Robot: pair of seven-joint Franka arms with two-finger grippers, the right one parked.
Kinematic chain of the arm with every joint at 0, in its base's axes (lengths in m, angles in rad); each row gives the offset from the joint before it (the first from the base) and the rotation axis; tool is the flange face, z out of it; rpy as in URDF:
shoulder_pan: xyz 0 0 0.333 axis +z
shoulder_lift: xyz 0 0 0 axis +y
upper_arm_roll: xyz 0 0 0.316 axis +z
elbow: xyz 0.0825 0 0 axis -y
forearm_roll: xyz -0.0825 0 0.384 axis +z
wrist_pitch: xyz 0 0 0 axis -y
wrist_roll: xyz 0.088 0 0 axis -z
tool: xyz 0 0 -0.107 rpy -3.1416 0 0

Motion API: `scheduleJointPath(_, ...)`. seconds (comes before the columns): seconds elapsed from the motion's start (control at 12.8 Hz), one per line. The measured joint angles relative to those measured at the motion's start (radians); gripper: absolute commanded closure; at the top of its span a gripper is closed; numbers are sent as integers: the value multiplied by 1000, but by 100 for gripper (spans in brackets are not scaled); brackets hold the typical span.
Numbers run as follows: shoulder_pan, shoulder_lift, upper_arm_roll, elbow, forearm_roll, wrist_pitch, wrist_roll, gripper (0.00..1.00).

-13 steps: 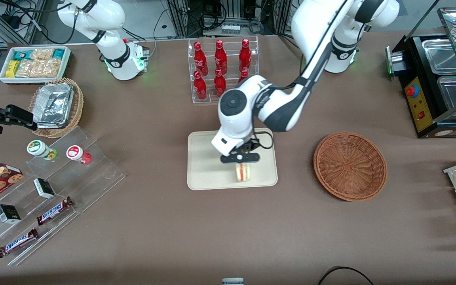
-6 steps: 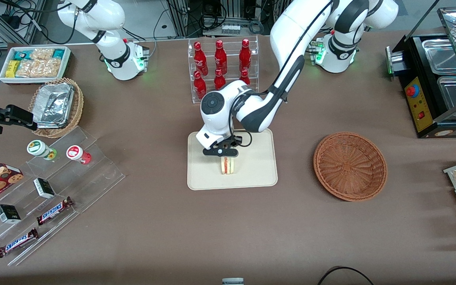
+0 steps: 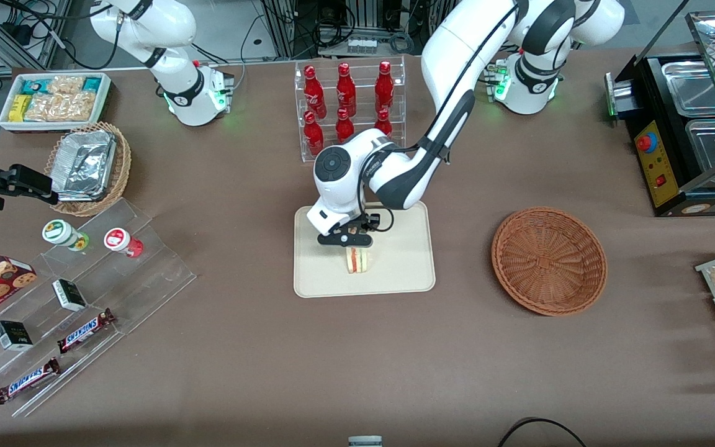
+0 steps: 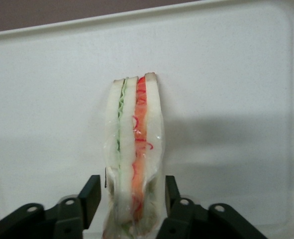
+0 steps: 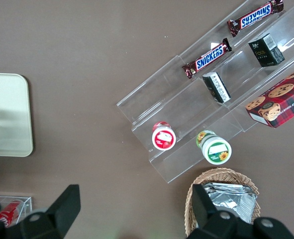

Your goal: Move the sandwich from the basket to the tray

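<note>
Pincer [image 4: 132, 199] astride sandwich [image 4: 133, 149], over tray [image 4: 226, 99]
</note>
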State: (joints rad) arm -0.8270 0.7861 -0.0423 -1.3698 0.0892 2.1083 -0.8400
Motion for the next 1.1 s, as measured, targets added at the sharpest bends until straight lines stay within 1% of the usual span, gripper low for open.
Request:
scheduleJointPath(0.16,3,-19,11,21,0,-8,-11,0)
scheduleJointPath(0.39,54,-121,28,46,0,-102,-90,0)
scheduleJointPath(0.71,221,-302,34,48,0,-296,-106,0)
scheduleJointPath(0.94,331,-374,35,42,1,-374,-93,0)
scheduleJointPath(1.1,392,-429,35,21,1,-419,-30,0)
